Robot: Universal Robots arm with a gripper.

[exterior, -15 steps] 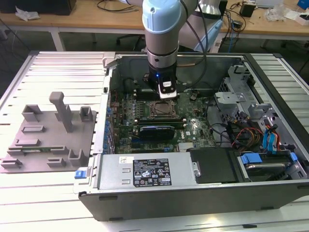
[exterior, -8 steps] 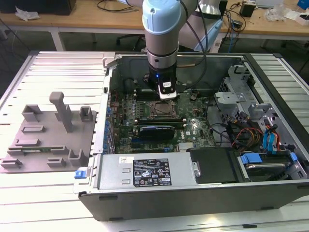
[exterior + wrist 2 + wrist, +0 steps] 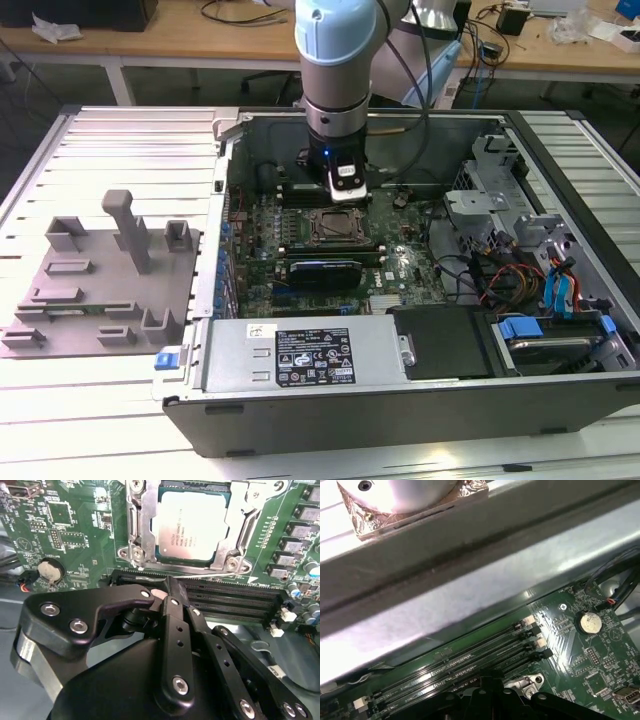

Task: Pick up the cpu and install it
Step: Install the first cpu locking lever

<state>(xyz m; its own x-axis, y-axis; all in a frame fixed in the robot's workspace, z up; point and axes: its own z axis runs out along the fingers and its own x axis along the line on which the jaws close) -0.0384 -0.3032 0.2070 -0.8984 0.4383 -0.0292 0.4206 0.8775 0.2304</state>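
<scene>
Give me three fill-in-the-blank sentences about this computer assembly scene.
The flat silvery-white square cpu sits in the metal-framed ___.
The round silver coin battery lies on the green ___.
The black gripper hangs over the open grey computer ___.
Missing: socket; motherboard; case.

Cpu (image 3: 190, 525) in socket (image 3: 335, 227). Exterior view, from socket: gripper (image 3: 347, 186) 12 o'clock, supply box (image 3: 300, 355) 6 o'clock, fixture plate (image 3: 100, 280) 9 o'clock.
</scene>
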